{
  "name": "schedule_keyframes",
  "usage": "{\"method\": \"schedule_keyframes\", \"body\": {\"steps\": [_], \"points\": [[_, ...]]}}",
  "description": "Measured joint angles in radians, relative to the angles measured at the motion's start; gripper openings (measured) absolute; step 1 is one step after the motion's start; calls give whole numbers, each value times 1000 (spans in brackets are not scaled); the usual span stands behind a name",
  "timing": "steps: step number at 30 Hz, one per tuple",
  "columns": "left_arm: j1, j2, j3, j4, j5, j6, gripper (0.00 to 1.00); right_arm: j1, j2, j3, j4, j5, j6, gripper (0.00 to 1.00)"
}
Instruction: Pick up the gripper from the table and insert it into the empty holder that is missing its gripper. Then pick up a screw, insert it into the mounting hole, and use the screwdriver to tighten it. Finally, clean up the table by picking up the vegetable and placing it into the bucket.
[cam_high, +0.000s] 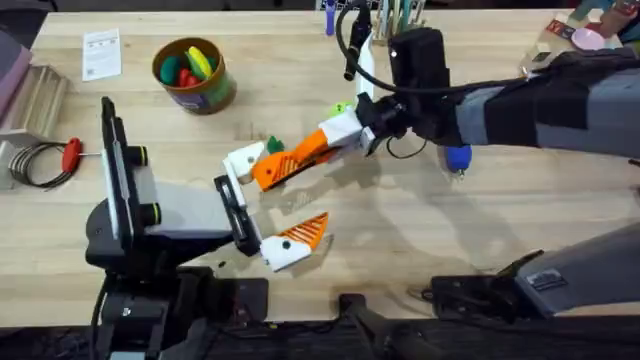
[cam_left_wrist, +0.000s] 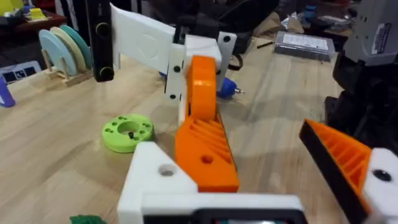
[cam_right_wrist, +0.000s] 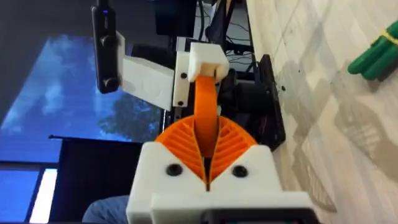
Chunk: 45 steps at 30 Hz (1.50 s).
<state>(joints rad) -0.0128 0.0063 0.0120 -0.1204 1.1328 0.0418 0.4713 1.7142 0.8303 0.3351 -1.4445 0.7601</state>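
My right gripper (cam_high: 303, 152) (cam_right_wrist: 206, 149) reaches across the table, shut on the orange gripper piece (cam_high: 274, 171) (cam_right_wrist: 206, 109) (cam_left_wrist: 208, 155). The piece's far end lies against the white holder (cam_high: 243, 159) (cam_left_wrist: 155, 180) (cam_right_wrist: 205, 59) on one side of my left gripper (cam_high: 275, 200). My left gripper is open, its other orange finger (cam_high: 305, 232) (cam_left_wrist: 345, 158) standing well apart. The dark green vegetable (cam_high: 273, 145) (cam_right_wrist: 376, 53) lies just behind the holder. The blue screwdriver (cam_high: 457, 157) (cam_left_wrist: 227, 87) lies under my right arm. The bucket (cam_high: 193, 75) stands at the back left.
A lime-green disc (cam_high: 340, 108) (cam_left_wrist: 127, 132) sits behind my right gripper. A red-handled tool (cam_high: 72, 152) with a wire coil lies at the left edge, a paper card (cam_high: 102, 52) at the back left. Pens and clutter line the back right.
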Motion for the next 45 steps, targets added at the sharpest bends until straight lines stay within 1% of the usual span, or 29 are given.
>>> {"method": "schedule_keyframes", "body": {"steps": [7, 14, 22, 33, 45], "points": [[0, 0, 0, 0, 0, 3, 986, 0, 0, 1, -1, 12, 15, 9], [0, 0, 0, 0, -2, 3, 987, 19, 1, 2, 0, 26, 26, 9], [0, 0, 0, -1, -2, -5, 986, 31, 42, 33, 6, 35, 37, 8], [0, 0, 0, -1, -2, -13, 986, 30, 45, 60, 9, 100, 81, 8], [6, 0, 0, 1, -28, -21, 986, 46, 45, 79, 8, 145, 124, 8]]}}
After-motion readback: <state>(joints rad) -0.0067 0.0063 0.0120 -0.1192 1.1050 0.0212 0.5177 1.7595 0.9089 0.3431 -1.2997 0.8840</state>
